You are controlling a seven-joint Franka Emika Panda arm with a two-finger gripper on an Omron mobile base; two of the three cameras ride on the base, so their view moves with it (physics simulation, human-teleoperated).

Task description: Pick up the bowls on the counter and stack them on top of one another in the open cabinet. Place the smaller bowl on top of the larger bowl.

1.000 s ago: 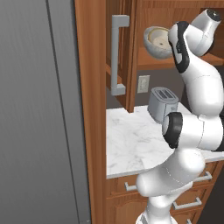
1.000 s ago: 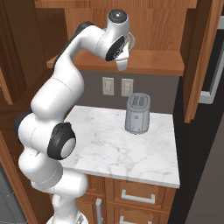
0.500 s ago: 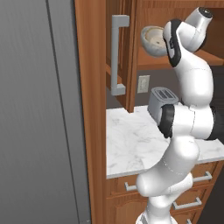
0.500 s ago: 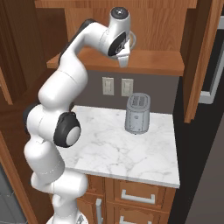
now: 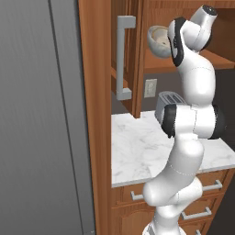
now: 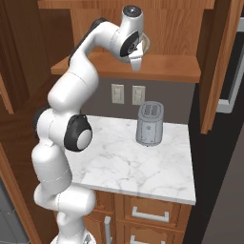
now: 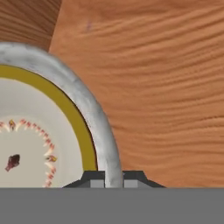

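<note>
Two nested bowls, a smaller cream one with a tan rim inside a larger mottled grey one, hang tilted on their sides inside the open cabinet (image 5: 137,18), just above its plank shelf (image 6: 162,71). My gripper (image 7: 111,178) is shut on the larger bowl's rim (image 7: 103,144), one finger on each side of the wall. From the right base view the bowls peek out behind my hand, and the gripper (image 6: 137,61) points down toward the shelf. The counter (image 6: 128,162) below holds no bowl that I can see.
A grey toaster (image 6: 149,123) stands at the back of the counter under the shelf. The cabinet door (image 5: 124,64) with its long grey handle stands open to the left. A tall grey panel (image 5: 41,114) fills the far left. Drawers (image 6: 152,214) sit under the counter.
The arm has straightened up and swung its elbow inward. The hand with the bowls has edged slightly further into the cabinet, and the grip stays shut.
</note>
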